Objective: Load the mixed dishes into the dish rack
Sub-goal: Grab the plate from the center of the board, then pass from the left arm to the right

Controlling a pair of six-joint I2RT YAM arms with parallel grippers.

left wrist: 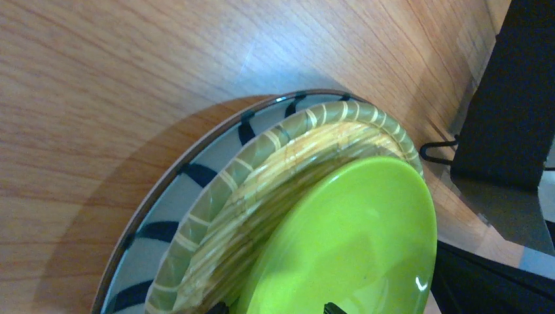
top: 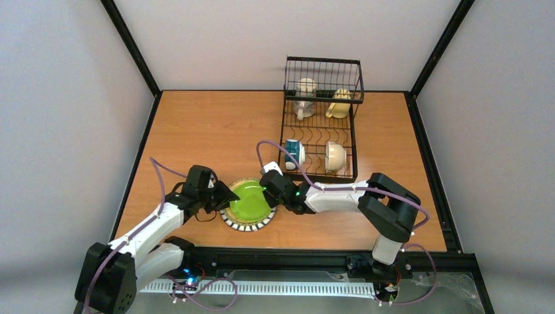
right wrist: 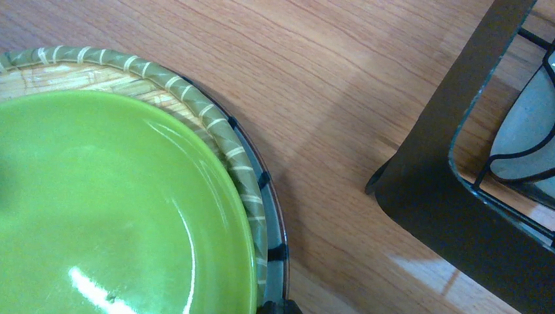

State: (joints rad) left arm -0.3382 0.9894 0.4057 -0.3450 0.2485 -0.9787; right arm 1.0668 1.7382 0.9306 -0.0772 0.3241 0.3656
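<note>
1. the left gripper [top: 230, 194] sits at the left edge of the green plate [top: 250, 201]. its jaws are wide apart and hold nothing.
2. the right gripper [top: 267, 188] is closed tight at the plate's right edge. i cannot tell if it pinches the rim.
3. the green plate lies on a woven plate [left wrist: 288, 154], which lies on a striped plate [top: 245, 226], on the table [top: 209, 131] near the arms.
4. farther back stands the rack [top: 322, 72]. a teal cup [top: 294, 154] and a bowl [top: 335, 156] sit on its low near part.
5. a white mug [top: 304, 98] and a cream mug [top: 339, 103] sit at its far end, by the raised basket.
</note>
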